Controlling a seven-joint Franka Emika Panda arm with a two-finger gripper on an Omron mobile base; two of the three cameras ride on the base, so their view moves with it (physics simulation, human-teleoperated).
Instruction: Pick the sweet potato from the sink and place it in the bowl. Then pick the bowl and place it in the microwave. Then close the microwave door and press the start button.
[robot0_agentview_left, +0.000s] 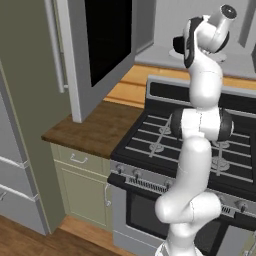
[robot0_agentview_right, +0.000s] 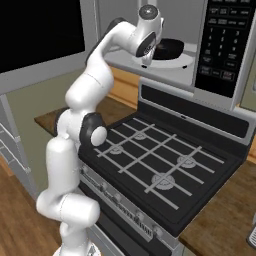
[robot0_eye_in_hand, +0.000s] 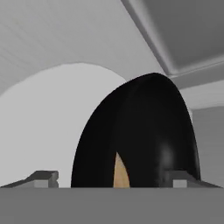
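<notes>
The black bowl (robot0_agentview_right: 169, 48) rests on the white turntable plate (robot0_agentview_right: 172, 63) inside the microwave (robot0_agentview_right: 226, 40). Close up in the hand view, the bowl (robot0_eye_in_hand: 144, 131) is tilted toward the camera, and an orange tip of the sweet potato (robot0_eye_in_hand: 119, 173) shows inside it. My gripper (robot0_eye_in_hand: 113, 178) is open just in front of the bowl, with its fingertips (robot0_eye_in_hand: 43, 177) set wide apart. The microwave door (robot0_agentview_left: 107, 35) stands swung open to the left. The bowl's edge (robot0_agentview_left: 178, 45) peeks out left of my wrist. The sink is out of view.
The black stove (robot0_agentview_right: 150, 160) with its grates lies directly below the microwave. A wooden counter (robot0_agentview_left: 95, 127) sits left of the stove, under the open door. A tall grey fridge (robot0_agentview_left: 20, 125) stands at the far left.
</notes>
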